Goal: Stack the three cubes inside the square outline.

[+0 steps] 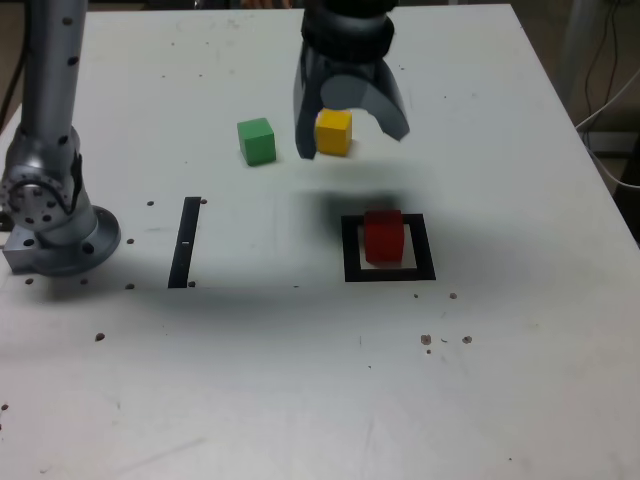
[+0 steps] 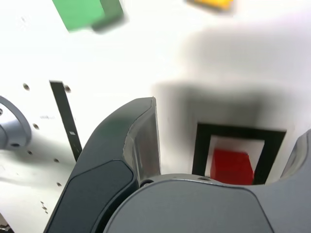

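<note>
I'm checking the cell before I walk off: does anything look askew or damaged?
Nothing is spilled or toppled. The red cube sits inside the square outline. Only the tabletop looks worn, with dark pits and marks.

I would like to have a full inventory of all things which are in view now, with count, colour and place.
cube: one, red, inside the square outline
cube: one, green, exterior view's left of the yellow cube
cube: one, yellow, partly behind the fingers in the exterior view
square outline: one, black, on the table
strip: one, black, exterior view's left of the outline
table: one, white, under everything
arm: one, grey, exterior view's left
fingers: two, dark grey, open
</note>
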